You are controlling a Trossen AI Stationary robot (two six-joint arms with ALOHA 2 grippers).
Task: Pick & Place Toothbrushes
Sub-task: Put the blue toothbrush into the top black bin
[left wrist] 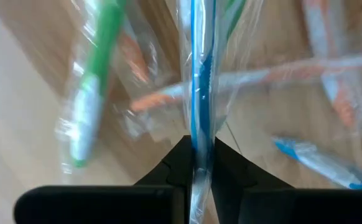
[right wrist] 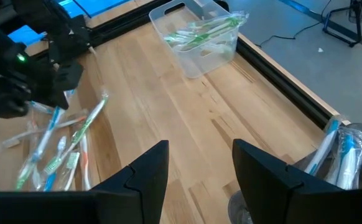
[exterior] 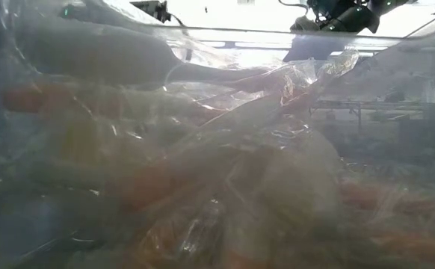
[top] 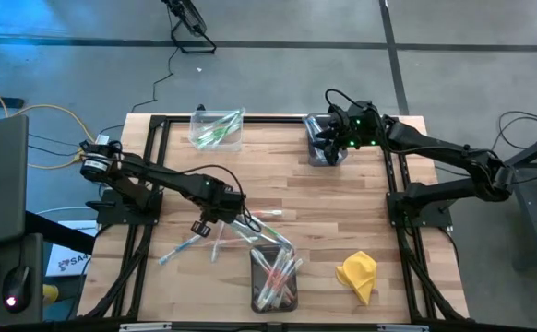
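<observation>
Toothbrushes (top: 215, 242) scattered loose on the wooden table (top: 278, 166), most in clear wrappers, near the front edge; more piled in the front bin (top: 274, 277), pink-red among them. Green ones in the far left bin (top: 217, 128); blue ones in the far right bin (top: 323, 138).

Left gripper (top: 220, 221) low over the loose pile, just beside the front bin. Fingers nearly closed, pinching a wrapped blue toothbrush (left wrist: 199, 81) that stands straight up between them in the left wrist view. Green brush (left wrist: 92, 93) alongside it, orange-pink ones crossing behind on the wood.

Right gripper (top: 328, 140) over the far right bin, fingers (right wrist: 145, 171) spread well apart, gripping nothing. Blue-handled brushes (right wrist: 330, 146) visible in that bin just beside the fingers in the right wrist view; farther off, the green-filled bin (right wrist: 203, 34) and the left arm (right wrist: 25, 68) over the scattered pile.

Yellow cloth (top: 358, 274) crumpled at the front right, apart from the bins.

Low view filled by the front bin's clear wall (exterior: 217, 149) and blurred wrapped brushes pressed against it; nothing finer to make out there.
</observation>
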